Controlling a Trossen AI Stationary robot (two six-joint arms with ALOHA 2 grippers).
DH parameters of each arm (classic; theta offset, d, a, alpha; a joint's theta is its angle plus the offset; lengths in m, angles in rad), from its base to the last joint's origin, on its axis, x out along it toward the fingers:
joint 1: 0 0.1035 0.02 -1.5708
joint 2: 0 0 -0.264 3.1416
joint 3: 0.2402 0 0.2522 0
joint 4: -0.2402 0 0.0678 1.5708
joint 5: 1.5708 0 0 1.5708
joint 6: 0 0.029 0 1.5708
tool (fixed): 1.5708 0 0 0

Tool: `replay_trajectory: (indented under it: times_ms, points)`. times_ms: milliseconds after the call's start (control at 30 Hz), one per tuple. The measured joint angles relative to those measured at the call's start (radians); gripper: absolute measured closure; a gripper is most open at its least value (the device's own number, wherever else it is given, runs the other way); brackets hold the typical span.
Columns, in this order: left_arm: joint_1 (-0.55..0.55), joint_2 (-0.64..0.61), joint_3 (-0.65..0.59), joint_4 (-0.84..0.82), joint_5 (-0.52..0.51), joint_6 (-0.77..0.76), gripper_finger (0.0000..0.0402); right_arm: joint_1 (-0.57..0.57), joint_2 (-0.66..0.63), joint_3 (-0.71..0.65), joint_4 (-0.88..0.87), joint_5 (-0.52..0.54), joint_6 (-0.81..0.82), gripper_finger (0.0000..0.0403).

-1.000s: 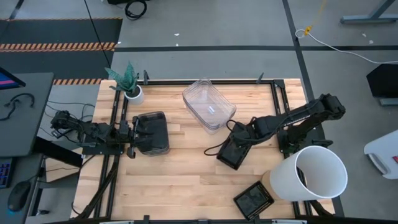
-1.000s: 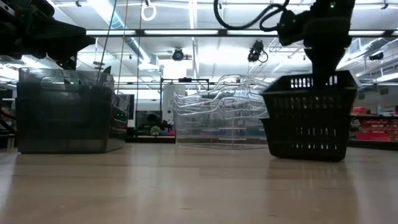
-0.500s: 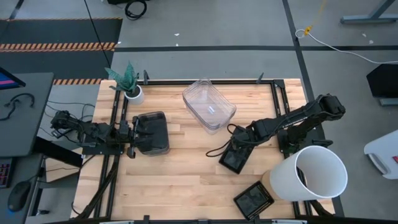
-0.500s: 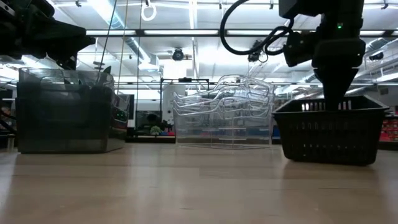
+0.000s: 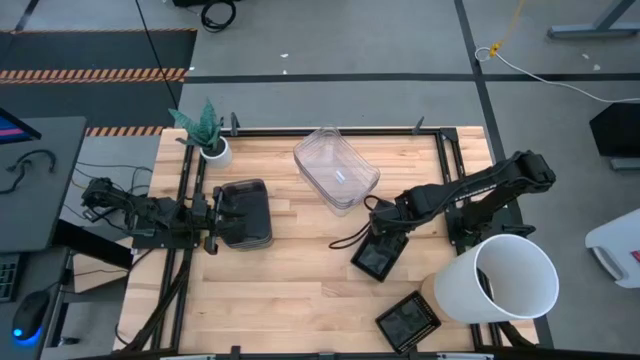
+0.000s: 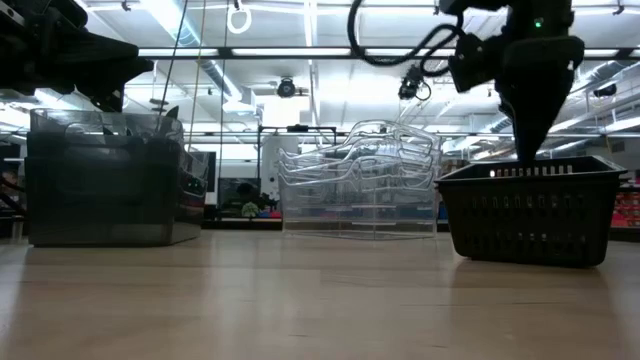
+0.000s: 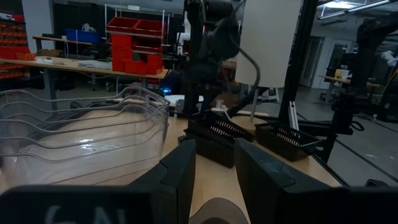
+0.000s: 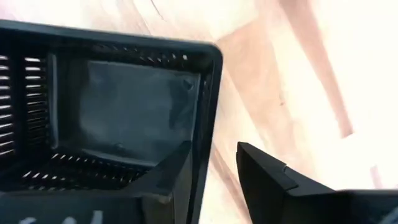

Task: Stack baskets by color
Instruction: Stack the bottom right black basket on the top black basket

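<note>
A small black mesh basket [image 5: 378,260] stands flat on the table right of centre. My right gripper [image 8: 212,149] points down over the basket's far short wall, open, with one finger inside and one outside. A second black basket [image 5: 408,320] lies at the near edge. The stacked smoky grey baskets [image 5: 245,213] stand at the left. My left gripper [image 5: 212,215] waits level and open at their left end, above them. The stacked clear baskets [image 5: 335,168] rest at the far middle. My right gripper comes from above, and its open fingers stand on either side of the black basket's short wall [image 8: 208,118], near a corner. Whether the inner finger [image 8: 177,171] touches that wall I cannot tell. The basket rests with its bottom on the table.
A large white bucket [image 5: 500,278] stands upright at the near right, close to the second black basket. A small white plant pot [image 5: 212,150] stands at the far left. Bare wood lies between the grey baskets and the black basket.
My right gripper has carried the black basket a little toward the table's near edge and brought it down. The basket hung tilted from the fingers a second ago and now sits level on the table.
</note>
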Motion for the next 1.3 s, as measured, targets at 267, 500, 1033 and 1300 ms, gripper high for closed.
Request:
replay_trajectory:
  times_ms: [267,500,1033,1300]
  points:
    - [0.0,0.0,0.0,0.0,0.0,0.0,0.0283,0.047,-0.001,0.034,0.204,-0.023,-0.191,0.0259]
    - [0.0,0.0,0.0,0.0,0.0,0.0,0.0283,0.154,-0.001,0.034,0.391,-0.151,-0.437,0.026]
    - [0.0,0.0,0.0,0.0,0.0,0.0,0.0283,0.402,0.162,0.14,0.362,-0.125,-0.384,0.0261]
    - [0.0,0.0,0.0,0.0,0.0,0.0,0.0283,0.46,0.275,0.206,0.314,-0.128,-0.387,0.026]
